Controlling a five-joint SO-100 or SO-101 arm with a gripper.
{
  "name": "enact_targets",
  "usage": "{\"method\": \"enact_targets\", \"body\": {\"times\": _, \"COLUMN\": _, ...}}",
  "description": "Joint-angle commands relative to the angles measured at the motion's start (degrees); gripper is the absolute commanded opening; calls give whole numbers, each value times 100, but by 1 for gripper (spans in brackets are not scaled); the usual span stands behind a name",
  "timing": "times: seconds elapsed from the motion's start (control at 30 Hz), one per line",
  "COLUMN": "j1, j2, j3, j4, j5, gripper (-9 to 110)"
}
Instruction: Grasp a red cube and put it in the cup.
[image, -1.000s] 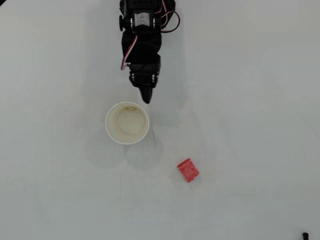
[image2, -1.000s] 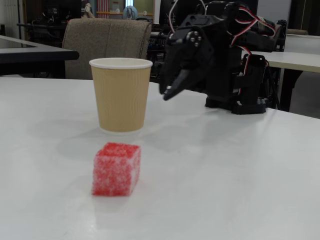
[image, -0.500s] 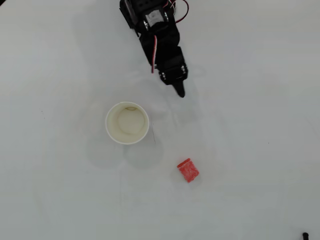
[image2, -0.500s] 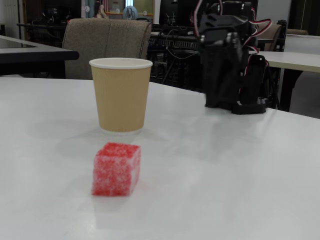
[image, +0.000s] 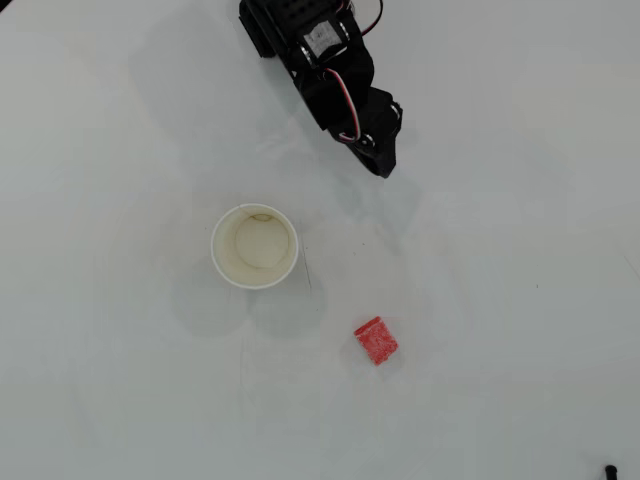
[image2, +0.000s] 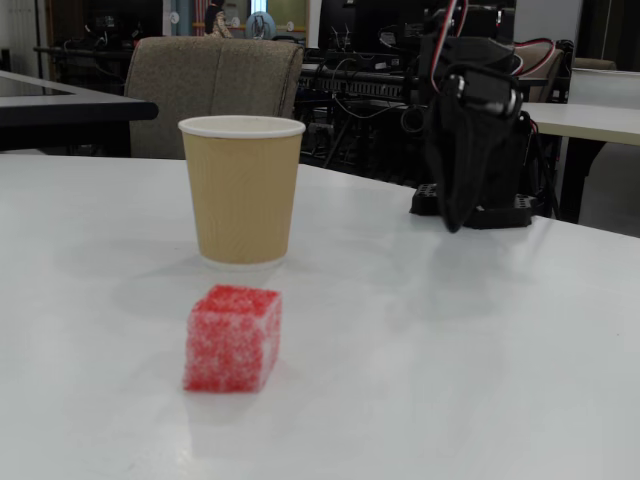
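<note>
Red cube alone on the white surface, at four o'clock from the cup, well apart. From the claw, straight down at six o'clock in the overhead view. Claw empty, apparently closed narrow.

Red cube rough, speckled, spongy; cup ribbed matt paper; table smooth, slightly glossy.

Arm: black plastic segments, red and white servo cables, silver-labelled servo; gripper tapering to black point.
</note>
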Motion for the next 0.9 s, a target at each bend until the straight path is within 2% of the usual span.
{"method": "enact_targets", "body": {"times": 0.0, "j1": 149, "j2": -589, "j3": -413, "j4": -246, "j5": -2250, "gripper": 0}}
{"method": "enact_targets", "body": {"times": 0.13, "j1": 387, "j2": -1362, "j3": -976, "j4": -378, "j5": -3190, "gripper": 0}}
{"method": "enact_targets", "body": {"times": 0.43, "j1": 888, "j2": -3384, "j3": -2944, "j4": -668, "j5": -4605, "gripper": 1}}
{"method": "enact_targets", "body": {"times": 0.67, "j1": 1090, "j2": -3823, "j3": -3322, "j4": -1037, "j5": -5247, "gripper": 1}}
{"method": "enact_targets", "body": {"times": 0.87, "j1": 993, "j2": -4175, "j3": -3647, "j4": -1081, "j5": -5326, "gripper": 1}}
